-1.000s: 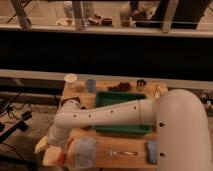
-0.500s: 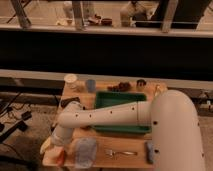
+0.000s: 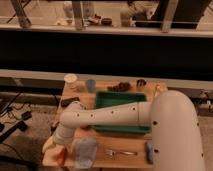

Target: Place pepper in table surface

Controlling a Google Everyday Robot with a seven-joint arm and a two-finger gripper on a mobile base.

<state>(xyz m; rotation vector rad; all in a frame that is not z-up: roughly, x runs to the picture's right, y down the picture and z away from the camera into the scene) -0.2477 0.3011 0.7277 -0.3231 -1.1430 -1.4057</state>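
Little has moved since half a second ago: the gripper [image 3: 57,146] stays low at the 7 o'clock corner of the flat light-brown wooden table surface [image 3: 132,159]. The slim orange-red pepper [image 3: 61,156] shows just beneath it, beside the clear plastic item [image 3: 85,152]. The gripper is open, not clamped on it. The pepper is still lying flat, inboard of the edge. The green rectangular tray [image 3: 120,95] shows nothing inside.
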